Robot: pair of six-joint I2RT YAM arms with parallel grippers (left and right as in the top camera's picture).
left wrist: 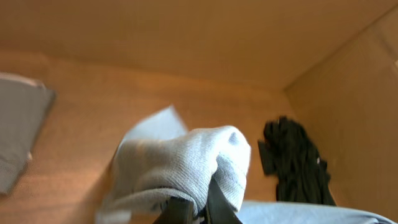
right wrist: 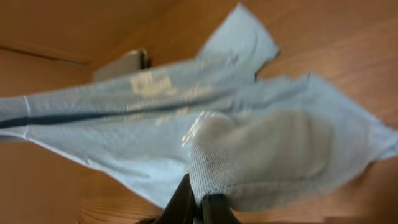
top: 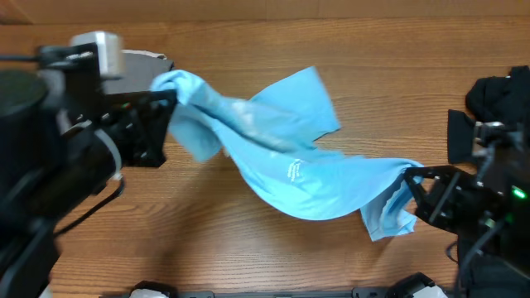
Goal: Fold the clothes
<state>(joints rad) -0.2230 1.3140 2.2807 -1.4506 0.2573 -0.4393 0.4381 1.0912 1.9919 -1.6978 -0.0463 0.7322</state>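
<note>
The clothes, a light blue T-shirt (top: pixel 290 161), hang stretched above the wooden table between my two arms, small white text facing up. My left gripper (top: pixel 170 99) is shut on a bunched fold at the shirt's upper left end. In the left wrist view the cloth (left wrist: pixel 186 168) wraps over the left gripper (left wrist: pixel 198 211). My right gripper (top: pixel 411 176) is shut on the shirt's lower right edge. The right wrist view has the shirt (right wrist: pixel 186 124) spreading away from the right gripper (right wrist: pixel 200 205), with pale print showing.
A grey folded item (top: pixel 137 64) lies at the back left behind the left arm, also in the left wrist view as the grey item (left wrist: pixel 18 130). A black bundle (top: pixel 497 95) lies at the right; the left wrist view also has this black bundle (left wrist: pixel 295 162).
</note>
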